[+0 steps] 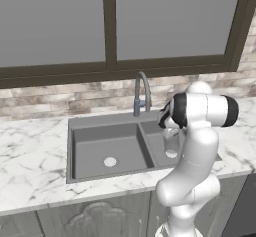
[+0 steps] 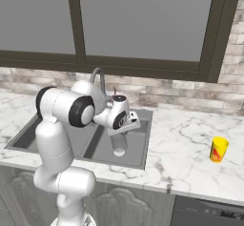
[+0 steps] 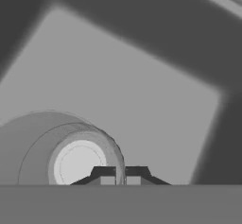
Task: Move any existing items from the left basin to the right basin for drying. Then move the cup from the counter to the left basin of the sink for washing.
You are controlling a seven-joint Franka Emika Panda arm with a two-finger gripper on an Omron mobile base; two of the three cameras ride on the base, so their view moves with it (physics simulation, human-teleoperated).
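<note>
You are on the first step: the grey tumbler (image 2: pixel 119 144) hangs from the gripper (image 2: pixel 120 130) over the right basin (image 2: pixel 136 146), the narrower hollow, ready to be set down for drying. In the hand view the two fingertips (image 3: pixel 106 175) stand close together with the tumbler's rim wall between them, so the gripper is pinching the tumbler by one side of its rim, and you look down through the glass at the round white drain below it. The tumbler hangs just under the gripper, upright as far as the right base view shows. Whether its base already touches the basin floor I cannot tell, since grey on grey hides the edge.

Your next move, I judge, is to lower until the tumbler rests on the floor of the right basin, then part the fingers and lift straight up so the rim is not dragged over.

The left basin (image 1: pixel 102 151) lies bare. After the release you must turn to the yellow cup (image 2: pixel 218 149), which stands on the worktop (image 2: pixel 190 144) well apart, off to the right of the sink (image 1: pixel 75 126).
</note>
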